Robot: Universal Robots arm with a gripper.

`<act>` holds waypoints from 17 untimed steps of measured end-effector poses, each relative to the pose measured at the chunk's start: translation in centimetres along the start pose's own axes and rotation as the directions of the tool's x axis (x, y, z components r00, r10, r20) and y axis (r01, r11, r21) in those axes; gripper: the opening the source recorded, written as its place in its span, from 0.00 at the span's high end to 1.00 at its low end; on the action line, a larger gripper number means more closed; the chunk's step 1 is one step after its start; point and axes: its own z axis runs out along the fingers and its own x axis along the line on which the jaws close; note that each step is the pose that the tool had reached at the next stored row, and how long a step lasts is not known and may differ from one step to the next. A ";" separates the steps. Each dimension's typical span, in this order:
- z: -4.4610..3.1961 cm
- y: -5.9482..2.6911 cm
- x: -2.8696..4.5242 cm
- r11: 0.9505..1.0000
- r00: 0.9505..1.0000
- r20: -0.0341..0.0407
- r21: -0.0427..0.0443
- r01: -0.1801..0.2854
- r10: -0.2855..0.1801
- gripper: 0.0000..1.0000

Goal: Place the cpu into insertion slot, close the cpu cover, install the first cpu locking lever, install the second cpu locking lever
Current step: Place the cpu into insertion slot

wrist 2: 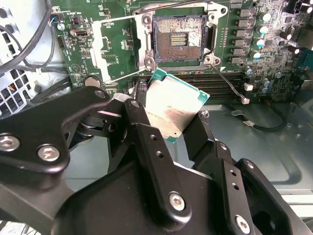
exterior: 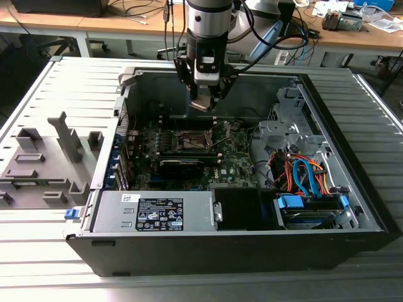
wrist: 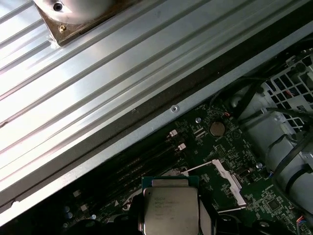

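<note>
In the exterior view, a grey plastic fixture point(exterior: 44, 165) sits on the ribbed metal worktop point(exterior: 38, 88) at the exterior view's left. Just beside it lies an open computer case point(exterior: 113, 251), side panel off, with a grey power supply point(exterior: 157, 211) along its near edge. The green motherboard point(exterior: 189, 157) fills the middle of the case.

The gripper point(exterior: 203, 100) hangs above the motherboard, near the far wall of the case, and pinches the cpu point(exterior: 200, 104) between its fingers. In the second wrist view the black fingers point(wrist 2: 146, 137) are about half open, gripping opposite edges of the cpu point(wrist 2: 173, 105), which is tilted and clear of the board, its silver-grey top facing the camera. The first wrist view shows the same chip point(wrist: 170, 210) with its green rim, held over the dark memory slots.

The insertion slot point(wrist 2: 178, 39) is bare, its pin field exposed, and the cpu hovers near it without touching. The cpu cover point(wrist 2: 104, 41) stands folded open just beside the slot, so the slot is uncovered.

At the exterior view's right, a metal drive cage point(exterior: 286, 116) and a bundle of orange and blue cables point(exterior: 302, 176) occupy that end of the case.
</note>
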 end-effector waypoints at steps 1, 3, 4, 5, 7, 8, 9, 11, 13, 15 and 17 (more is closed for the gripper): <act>0.00 0.00 0.00 1.000 1.000 0.000 0.000 -0.002 0.002 0.46; 0.00 0.00 0.00 1.000 1.000 0.000 0.000 -0.005 0.005 0.46; 0.00 0.00 0.00 1.000 1.000 0.001 0.000 -0.007 0.007 0.46; 0.00 0.00 0.00 1.000 1.000 0.001 0.000 -0.009 0.009 0.46; 0.00 0.00 0.00 1.000 1.000 0.001 0.000 -0.013 0.013 0.46; 0.00 0.00 0.00 1.000 1.000 0.001 0.000 -0.014 0.014 0.46; 0.00 0.00 0.00 1.000 1.000 0.001 0.000 -0.016 0.016 0.46; 0.00 0.00 0.00 1.000 1.000 0.002 0.000 -0.018 0.018 0.46; 0.00 0.00 0.00 1.000 1.000 0.002 0.000 -0.021 0.021 0.46; 0.00 0.00 0.00 1.000 1.000 0.002 0.000 -0.025 0.025 0.46; 0.00 0.00 0.00 1.000 1.000 0.003 -0.001 -0.030 0.030 0.46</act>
